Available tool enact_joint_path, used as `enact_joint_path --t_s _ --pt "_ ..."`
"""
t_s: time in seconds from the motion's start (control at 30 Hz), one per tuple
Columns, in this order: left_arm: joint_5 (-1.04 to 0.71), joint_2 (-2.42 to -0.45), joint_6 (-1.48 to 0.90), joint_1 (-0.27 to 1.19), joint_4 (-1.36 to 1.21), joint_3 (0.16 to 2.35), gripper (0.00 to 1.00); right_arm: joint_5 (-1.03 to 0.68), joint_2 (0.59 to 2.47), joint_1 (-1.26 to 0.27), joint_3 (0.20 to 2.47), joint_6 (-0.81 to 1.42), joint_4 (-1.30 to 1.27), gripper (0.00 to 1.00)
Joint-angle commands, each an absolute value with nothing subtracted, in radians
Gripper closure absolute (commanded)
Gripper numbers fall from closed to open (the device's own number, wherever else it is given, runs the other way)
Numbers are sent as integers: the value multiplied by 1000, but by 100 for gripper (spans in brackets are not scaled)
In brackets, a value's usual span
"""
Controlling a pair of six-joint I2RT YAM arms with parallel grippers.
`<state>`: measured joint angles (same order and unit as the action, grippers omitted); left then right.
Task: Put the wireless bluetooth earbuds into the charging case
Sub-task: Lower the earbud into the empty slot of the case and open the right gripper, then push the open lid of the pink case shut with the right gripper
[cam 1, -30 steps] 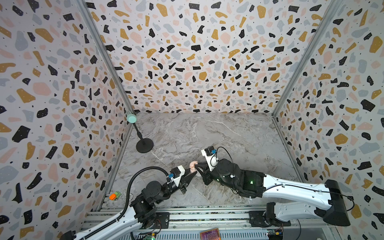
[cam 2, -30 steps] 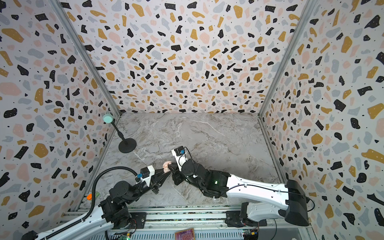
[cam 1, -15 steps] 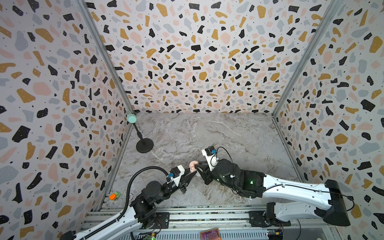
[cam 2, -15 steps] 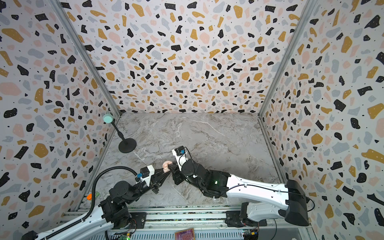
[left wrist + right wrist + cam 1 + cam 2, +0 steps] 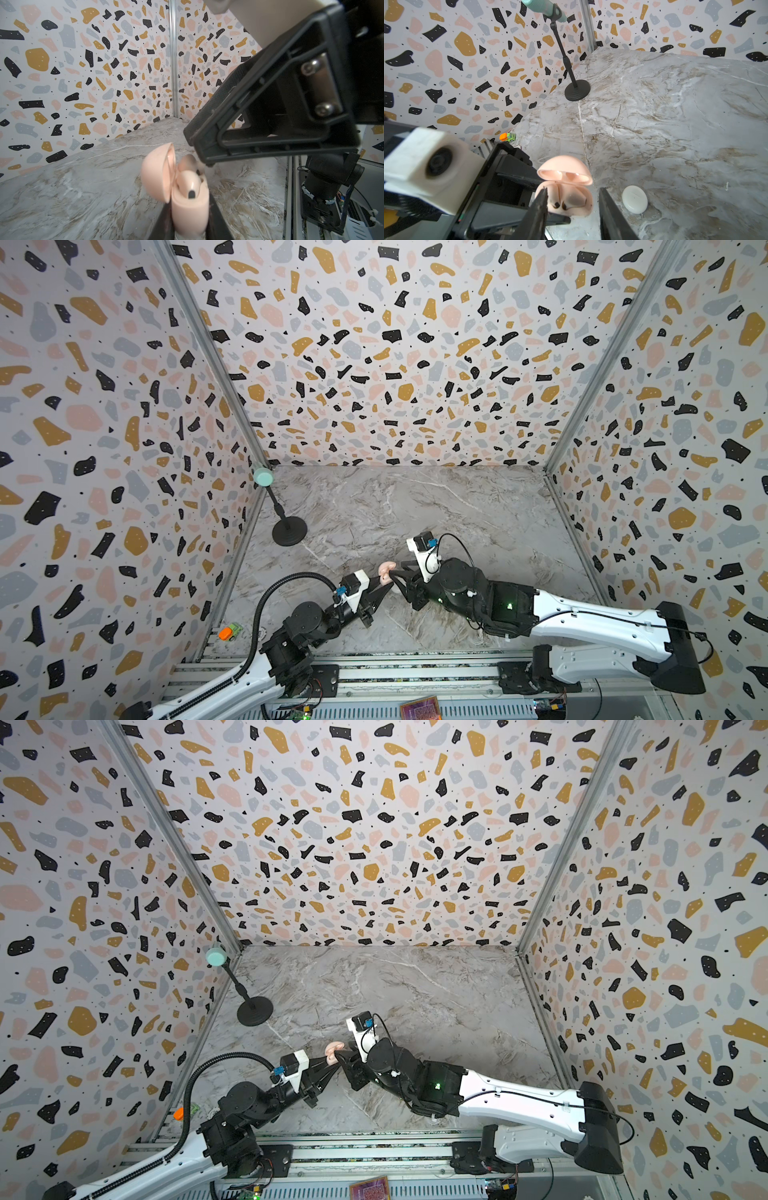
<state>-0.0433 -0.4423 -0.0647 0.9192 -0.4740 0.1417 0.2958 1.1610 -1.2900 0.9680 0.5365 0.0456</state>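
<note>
My left gripper (image 5: 384, 587) (image 5: 190, 221) is shut on a pale pink charging case (image 5: 386, 570) (image 5: 333, 1050) (image 5: 190, 209), holding it upright well above the table with its lid (image 5: 155, 174) hinged open. Two pale pink earbuds (image 5: 188, 184) (image 5: 576, 199) sit in the case's wells. My right gripper (image 5: 400, 578) (image 5: 572, 199) hovers over the open case. Its jaws are open, one finger (image 5: 540, 199) on each side of the case, and they are not gripping it.
A closed white round case (image 5: 634, 199) lies on the marble table (image 5: 675, 124) below the pink one. A black microphone stand (image 5: 289, 531) (image 5: 577, 91) stands at the back left. A small orange-and-green toy car (image 5: 230, 630) sits at the table's front left edge.
My right gripper's jaws have spread apart over the case. Neither arm has shifted much, and the left gripper keeps its hold.
</note>
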Motion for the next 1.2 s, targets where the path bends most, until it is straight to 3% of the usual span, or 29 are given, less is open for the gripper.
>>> enact_joint_path --t_s 0.0,0.17,0.4,0.57,0.9,1.17 --pt "-51 -434 -55 920 -534 161 100 290 1121 -1295 1005 534 54 55" --pt "-61 -434 -48 920 -534 160 100 291 1099 -1295 1005 535 58 47" --pt "-83 -428 -37 920 -535 158 100 289 1058 -1281 975 543 40 15" --pt "-122 -436 -41 920 -544 158 100 204 1024 -1235 932 571 -3 1" --pt "-199 -441 -95 918 -570 160 100 -184 935 -1047 759 669 -221 1" --pt "-273 -475 -131 918 -587 169 100 -333 969 -1025 717 686 -315 1"
